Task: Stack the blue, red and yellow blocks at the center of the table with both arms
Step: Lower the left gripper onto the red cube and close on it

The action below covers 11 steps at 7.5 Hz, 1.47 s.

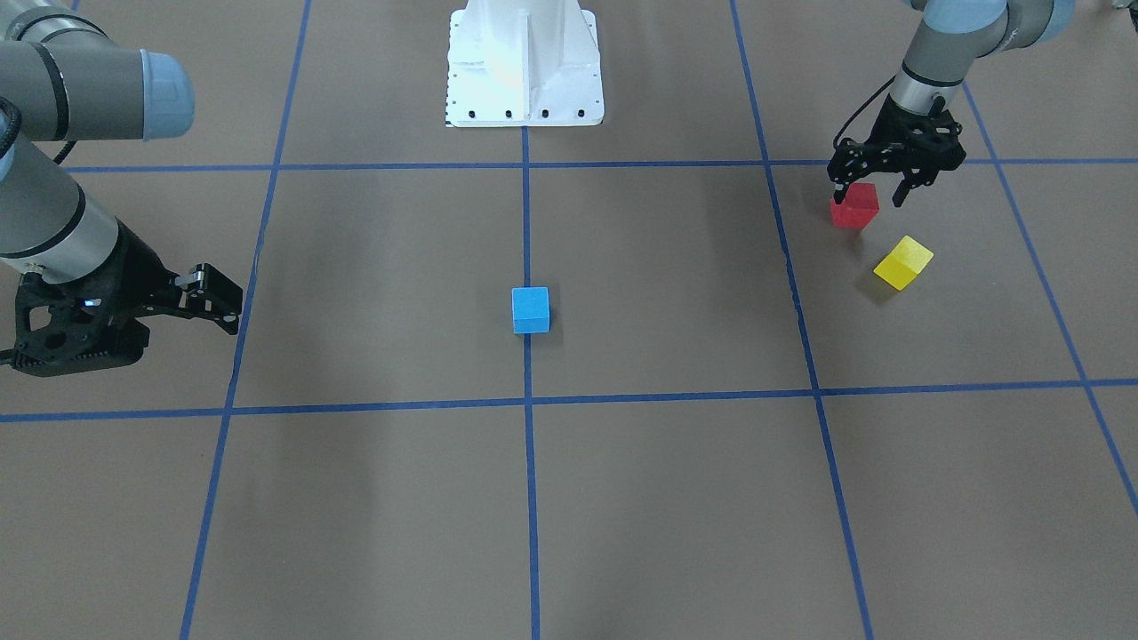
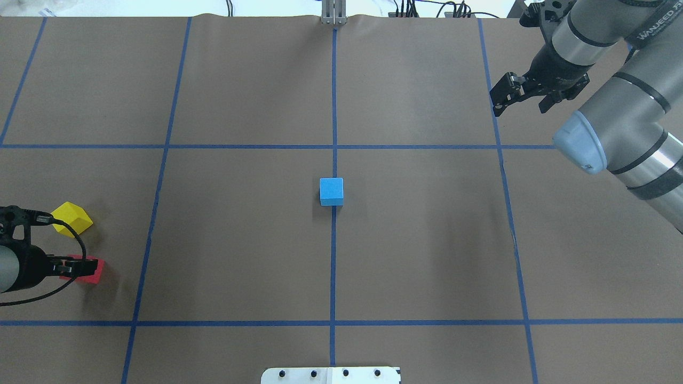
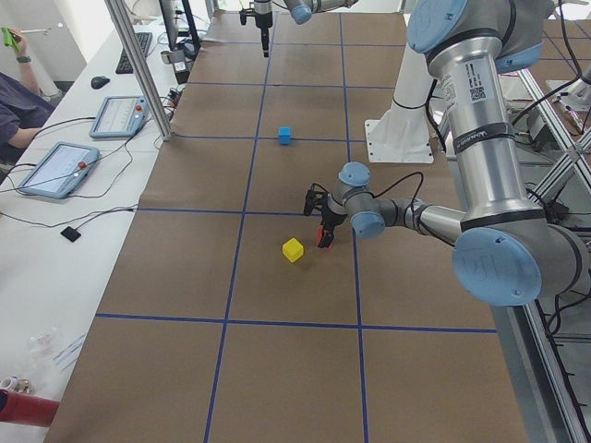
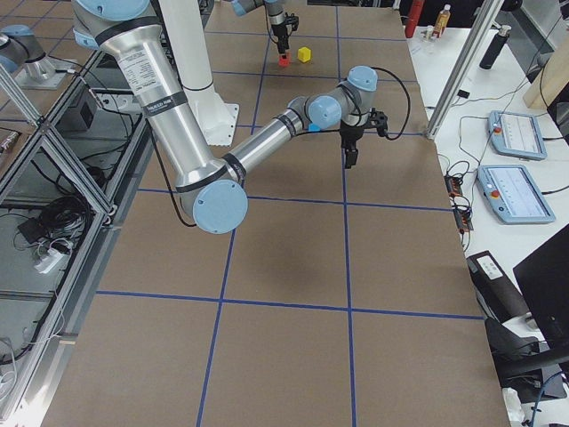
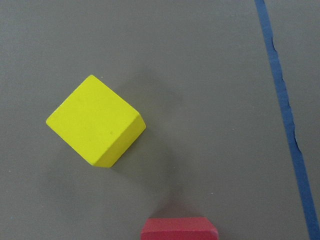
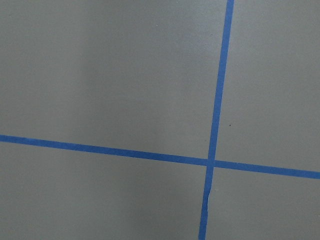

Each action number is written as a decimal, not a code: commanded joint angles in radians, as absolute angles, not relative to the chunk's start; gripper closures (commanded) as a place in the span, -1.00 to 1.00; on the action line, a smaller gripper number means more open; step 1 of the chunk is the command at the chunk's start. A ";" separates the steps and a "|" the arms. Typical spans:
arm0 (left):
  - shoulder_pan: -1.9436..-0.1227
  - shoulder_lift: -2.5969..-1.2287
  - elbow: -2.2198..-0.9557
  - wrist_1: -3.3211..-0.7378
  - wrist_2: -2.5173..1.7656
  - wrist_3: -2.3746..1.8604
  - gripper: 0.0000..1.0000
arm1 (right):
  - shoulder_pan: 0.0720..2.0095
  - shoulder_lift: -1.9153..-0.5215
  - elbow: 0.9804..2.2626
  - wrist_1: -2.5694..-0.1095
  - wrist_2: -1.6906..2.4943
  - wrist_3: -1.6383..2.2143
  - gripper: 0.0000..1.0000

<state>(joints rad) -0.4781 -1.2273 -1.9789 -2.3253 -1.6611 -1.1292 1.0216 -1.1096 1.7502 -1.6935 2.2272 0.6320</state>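
Note:
The blue block [image 1: 531, 309] sits at the table's centre on the middle blue tape line, also in the overhead view [image 2: 331, 191]. The red block [image 1: 854, 206] and the yellow block [image 1: 903, 262] lie close together on my left side. My left gripper [image 1: 869, 197] is open and points down, with its fingers either side of the red block [image 2: 88, 269]. The left wrist view shows the yellow block [image 5: 96, 121] and the red block's top edge [image 5: 179, 229]. My right gripper [image 2: 520, 109] is open and empty, far off on the right side above bare table.
The white robot base [image 1: 524, 67] stands at the table's near edge. Blue tape lines [image 2: 334, 146] form a grid on the brown surface. Tablets [image 3: 60, 166] and a metal post [image 3: 138, 65] stand along the operators' side.

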 commanded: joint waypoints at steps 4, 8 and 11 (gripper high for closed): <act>-0.477 -1.241 -1.968 -2.316 -1.684 -1.132 0.55 | 1.020 -1.114 1.750 -1.694 2.224 0.632 -0.99; -0.651 -1.218 -2.191 -2.095 -1.938 -1.117 1.00 | 1.020 -1.111 1.752 -1.694 2.226 0.632 -0.99; -0.744 -1.577 -2.263 -1.634 -2.048 -1.065 1.00 | 1.029 -1.112 1.759 -1.692 2.227 0.630 -0.99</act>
